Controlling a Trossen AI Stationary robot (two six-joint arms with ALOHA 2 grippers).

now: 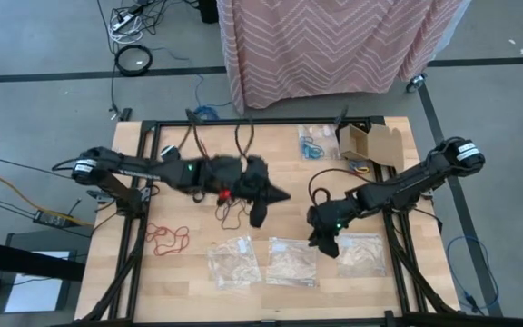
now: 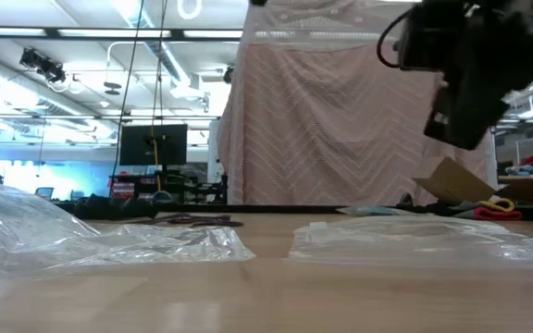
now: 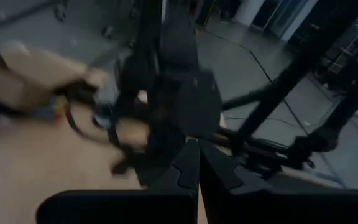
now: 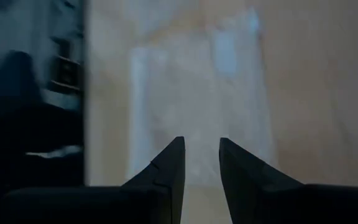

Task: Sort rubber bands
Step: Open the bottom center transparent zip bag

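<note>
We see left gripper (image 3: 199,163) fingers pressed shut, nothing visibly between. Right gripper (image 4: 202,163) fingers slightly apart above bag (image 4: 197,99). Risk: we snag bag, not bands (image 1: 168,238).

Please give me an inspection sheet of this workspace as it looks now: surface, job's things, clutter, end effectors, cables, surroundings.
Surface: wooden table in a black frame.
Job's things: red rubber bands loose at the left front; dark rubber bands near the centre; blue rubber bands inside a bag at the back.
Clutter: three clear plastic bags in a front row; open cardboard box at the back right.
End effectors: left end effector near the table's centre, fingers shut; right end effector open above the middle bag's right edge.
Cables: black cables on the floor behind.
Surroundings: pink patterned cloth draped behind the table.
</note>
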